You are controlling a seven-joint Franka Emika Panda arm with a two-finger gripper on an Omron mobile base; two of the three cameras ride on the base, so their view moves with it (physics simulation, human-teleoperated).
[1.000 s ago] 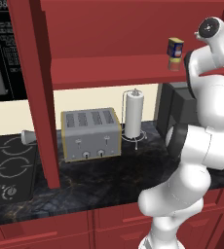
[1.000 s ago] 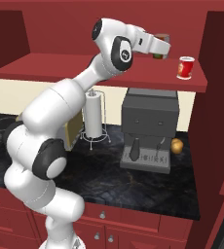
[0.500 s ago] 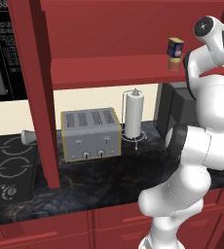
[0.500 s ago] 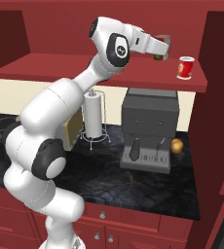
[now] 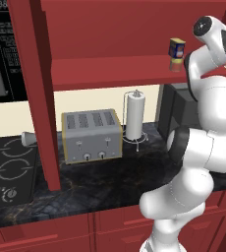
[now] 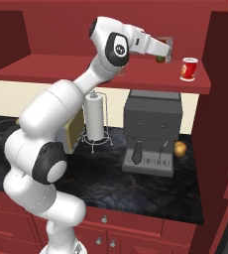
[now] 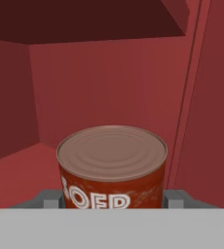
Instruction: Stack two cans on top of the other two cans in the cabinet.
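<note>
Item 1. End effector [image 6: 164, 51]: raised to shelf height inside the cabinet [image 6: 101, 74], reaching out level from the white arm. It is clamped on the dark red can [image 7: 112, 168], one finger on each flank of the tin (the hand view shows the lid and white lettering between the two grey finger pads [image 7: 173, 198]). In the right base view the held tin appears at the fingers as a dark shape with a green band, hanging above the shelf board.

Item 2. Red-and-white can [image 6: 188, 69]: upright on the shelf, just beside the end effector on its outer side, nearer the cabinet's upright side wall and apart from the held tin.

Item 3. Blue can [image 5: 176, 48]: blue with yellow markings, seated on top of the tan-brown can [image 5: 175, 65]; the pair stands on the shelf close by the arm's upper link in the left base view.

Item 4. Surface [image 6: 111, 173] below the end effector, dark marbled stone, carrying:
- coffee machine [image 6: 151, 131], directly underneath;
- paper towel roll [image 6: 94, 116] on a wire stand, beside the machine;
- toaster [image 5: 91, 135], farther along;
- small orange fruit [image 6: 180, 148] (kind not discernible), at the machine's other side.
</note>
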